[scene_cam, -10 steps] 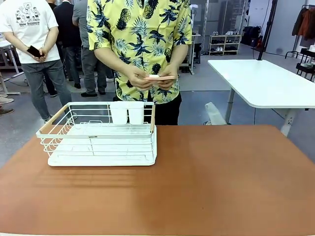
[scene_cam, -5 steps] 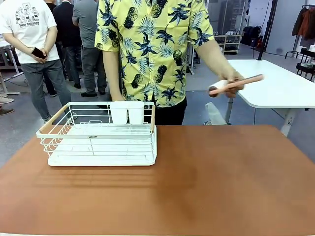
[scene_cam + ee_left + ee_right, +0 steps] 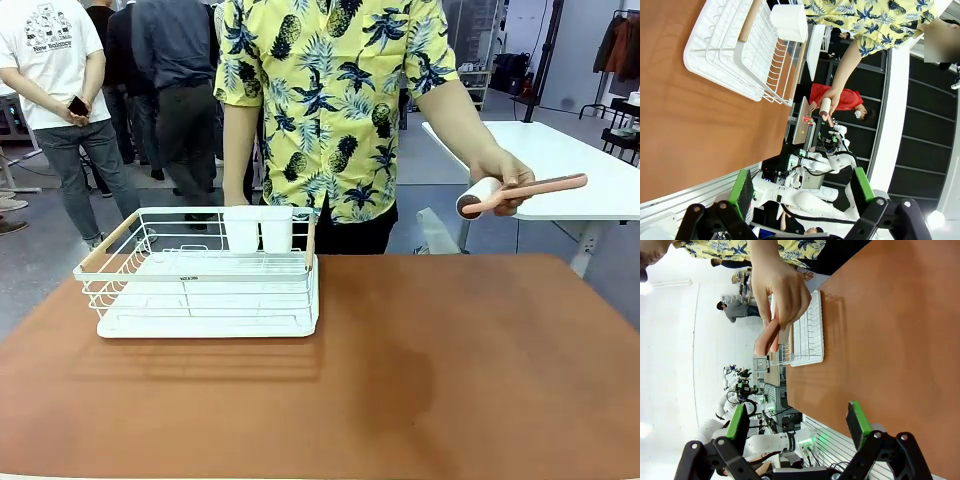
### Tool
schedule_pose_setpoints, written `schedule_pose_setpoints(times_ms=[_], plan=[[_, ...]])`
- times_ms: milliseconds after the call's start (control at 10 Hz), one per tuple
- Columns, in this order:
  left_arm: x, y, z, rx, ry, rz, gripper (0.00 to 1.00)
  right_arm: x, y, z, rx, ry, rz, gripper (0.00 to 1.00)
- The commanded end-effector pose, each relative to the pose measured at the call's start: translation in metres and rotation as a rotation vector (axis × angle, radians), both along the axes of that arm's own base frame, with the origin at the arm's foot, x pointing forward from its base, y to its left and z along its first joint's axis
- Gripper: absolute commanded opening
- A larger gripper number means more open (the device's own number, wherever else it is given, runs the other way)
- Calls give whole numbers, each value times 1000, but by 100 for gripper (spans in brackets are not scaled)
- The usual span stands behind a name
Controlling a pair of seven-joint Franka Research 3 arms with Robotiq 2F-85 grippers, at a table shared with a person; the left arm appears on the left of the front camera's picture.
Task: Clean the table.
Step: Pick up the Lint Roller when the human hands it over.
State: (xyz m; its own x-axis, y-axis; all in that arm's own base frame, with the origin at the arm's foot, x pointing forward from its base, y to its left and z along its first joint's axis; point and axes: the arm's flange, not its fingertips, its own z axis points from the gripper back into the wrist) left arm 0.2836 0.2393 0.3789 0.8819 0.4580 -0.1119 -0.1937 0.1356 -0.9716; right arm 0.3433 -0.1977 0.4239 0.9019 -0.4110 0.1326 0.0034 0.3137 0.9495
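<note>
The reddish-brown table (image 3: 420, 380) spreads across the front view and carries a white wire rack (image 3: 200, 285) at its far left. At the far side stands a person in a yellow pineapple shirt. One hand holds a lint roller (image 3: 515, 193) with a pink handle out to the right, above the table's far right corner. In the left wrist view my left gripper (image 3: 802, 172) is open and holds nothing, off the edge of the table (image 3: 690, 125), with the roller (image 3: 826, 107) far off. My right gripper (image 3: 796, 406) is open too, with the roller (image 3: 767, 337) and table (image 3: 880, 340) ahead of it.
Two white cups (image 3: 258, 228) sit at the rack's back edge. A smaller white table (image 3: 545, 165) stands behind on the right. Several people stand at the back left. The rack (image 3: 740, 45) also shows in the left wrist view.
The person has swung the lint roller from both hands at the chest out to the right in one hand, and has shifted slightly right. The rack has not moved.
</note>
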Motion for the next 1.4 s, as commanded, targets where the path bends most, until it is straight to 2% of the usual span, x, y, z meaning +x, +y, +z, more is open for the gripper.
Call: schedule_pose_setpoints(times_ms=[0,900,1000,1100,1300], plan=[[-2,1,0,-7,-6,3,100,-3,2,4,7,7,1,100],[-2,1,0,-7,-6,3,100,0,0,0,0,0,0,100],[-2,1,0,-7,-6,3,100,-2,9,11,-16,43,-27,100],[-2,1,0,-7,-6,3,100,0,22,25,-55,72,-121,100],[-2,1,0,-7,-6,3,100,7,56,48,-78,140,-128,100]])
